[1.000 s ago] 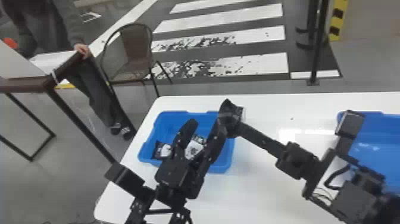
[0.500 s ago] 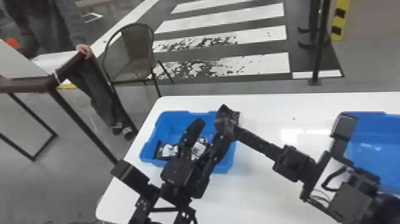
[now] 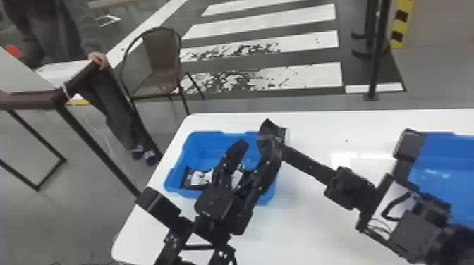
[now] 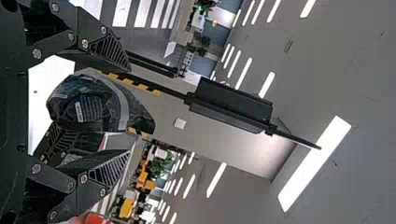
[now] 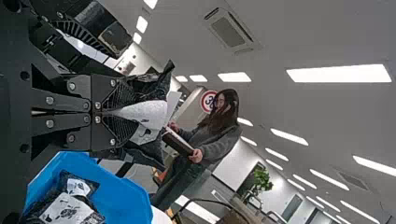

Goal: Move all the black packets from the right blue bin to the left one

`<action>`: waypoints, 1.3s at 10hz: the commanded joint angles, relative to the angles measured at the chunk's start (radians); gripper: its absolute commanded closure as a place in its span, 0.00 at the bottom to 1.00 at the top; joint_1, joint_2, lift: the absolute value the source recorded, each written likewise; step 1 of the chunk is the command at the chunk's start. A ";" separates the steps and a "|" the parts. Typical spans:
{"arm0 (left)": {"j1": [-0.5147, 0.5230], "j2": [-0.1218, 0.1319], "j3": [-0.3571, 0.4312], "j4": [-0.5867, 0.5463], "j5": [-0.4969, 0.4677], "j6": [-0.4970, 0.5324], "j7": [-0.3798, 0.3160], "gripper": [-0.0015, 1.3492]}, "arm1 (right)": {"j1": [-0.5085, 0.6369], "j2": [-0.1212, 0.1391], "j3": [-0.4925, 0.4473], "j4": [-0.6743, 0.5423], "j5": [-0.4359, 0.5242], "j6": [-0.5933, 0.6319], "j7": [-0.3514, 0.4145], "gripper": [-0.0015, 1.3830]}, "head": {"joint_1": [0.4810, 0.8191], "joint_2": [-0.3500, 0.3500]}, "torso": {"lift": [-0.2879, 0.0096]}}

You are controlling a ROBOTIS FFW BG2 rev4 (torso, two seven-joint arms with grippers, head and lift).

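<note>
My left gripper [image 3: 260, 155] is over the left blue bin [image 3: 216, 138] in the head view. A black packet [image 3: 268, 127] with a white patch hangs past the bin's far right edge, in my right gripper [image 3: 284, 145]. In the right wrist view my right gripper [image 5: 125, 112] is shut on this packet [image 5: 147, 112], whose black film sticks out on both sides. The left wrist view has my left gripper [image 4: 128, 111] open, its fingers apart, with the packet [image 4: 100, 102] between them in that view. Packets with white labels lie in the left bin, such as one packet [image 3: 199, 178].
The right blue bin [image 3: 446, 165] stands at the table's right side, partly behind my right arm. Both arms cross the white table [image 3: 310, 225]. A brown chair [image 3: 160, 67], a dark side table [image 3: 30, 100] and a black post [image 3: 378, 53] stand beyond it.
My left gripper has shifted a little to the right, closer to the held packet. The right gripper stays nearly in place with the packet.
</note>
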State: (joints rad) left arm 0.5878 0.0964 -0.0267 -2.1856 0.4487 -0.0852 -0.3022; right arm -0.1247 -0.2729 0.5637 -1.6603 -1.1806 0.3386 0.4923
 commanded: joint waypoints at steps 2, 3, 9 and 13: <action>-0.006 0.002 -0.009 -0.002 0.000 0.019 0.000 0.33 | -0.001 0.000 0.003 0.000 -0.002 0.012 0.000 0.87 | 0.63 0.98 | 0.50; -0.009 0.003 -0.015 -0.005 0.008 0.021 0.002 0.33 | -0.001 -0.002 0.013 0.000 -0.002 0.015 -0.001 0.87 | 0.63 0.97 | 0.50; -0.016 0.009 -0.033 -0.005 0.014 0.058 0.006 0.37 | -0.005 -0.005 0.051 -0.015 -0.016 0.022 -0.005 0.87 | 0.63 0.98 | 0.50; 0.009 0.009 -0.017 -0.071 -0.086 0.078 0.060 0.84 | -0.010 -0.006 0.067 -0.022 -0.028 0.022 -0.005 0.87 | 0.63 1.00 | 0.50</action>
State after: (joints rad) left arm 0.5841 0.1057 -0.0461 -2.2357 0.3863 -0.0040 -0.2488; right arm -0.1347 -0.2782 0.6302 -1.6830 -1.2065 0.3608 0.4878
